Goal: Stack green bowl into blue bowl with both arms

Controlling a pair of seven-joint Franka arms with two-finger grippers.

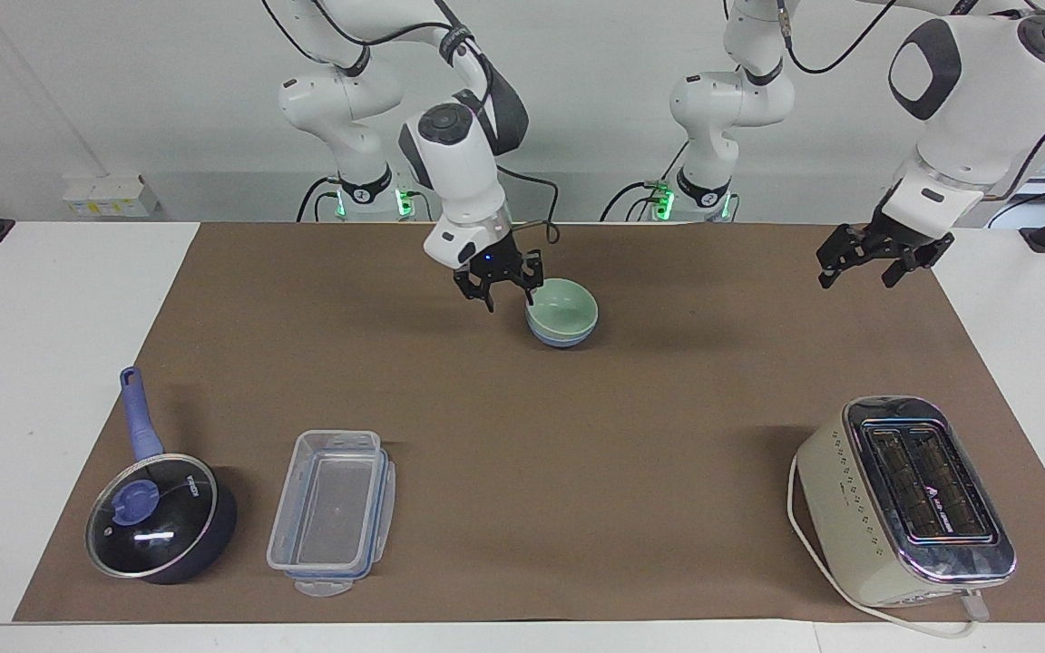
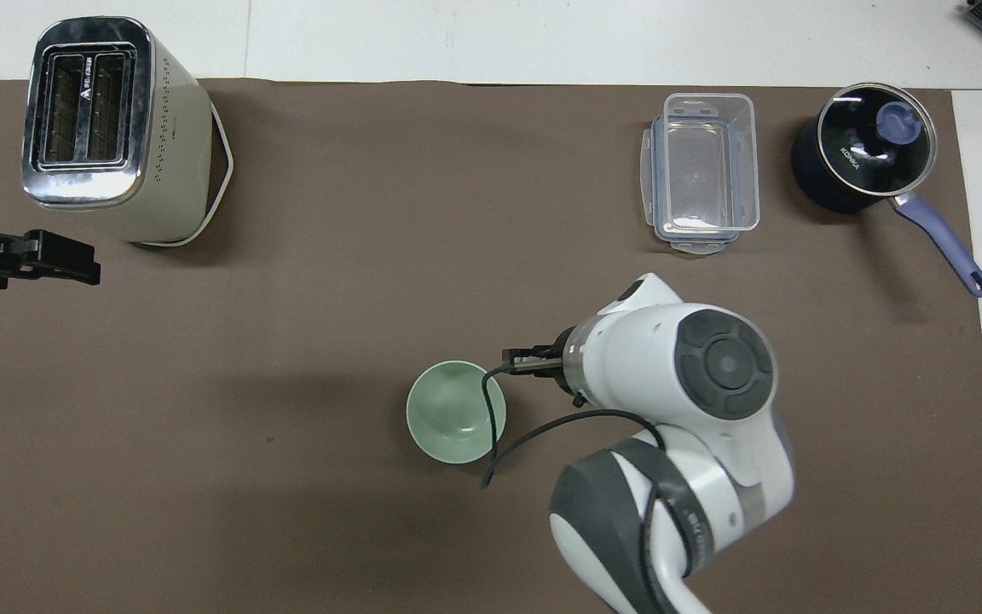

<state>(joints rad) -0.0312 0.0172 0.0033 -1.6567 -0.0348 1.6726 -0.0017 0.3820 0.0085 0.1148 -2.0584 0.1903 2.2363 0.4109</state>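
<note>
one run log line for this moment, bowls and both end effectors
green bowl: nested in blue bowl | right end effector: open, beside bowls, empty | left end effector: open, waiting over table edge

1. My white table (image 1: 51,363) carries a brown mat (image 1: 522,472).
2. On the mat: the blue bowl (image 1: 561,339) holding the green bowl (image 1: 561,308), a toaster (image 1: 903,499), a clear container (image 1: 332,512) and a lidded pan (image 1: 160,517).

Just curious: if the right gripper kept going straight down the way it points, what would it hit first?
Probably the brown mat. The right gripper hangs open just beside the stacked bowls, though depth is hard to judge.
</note>
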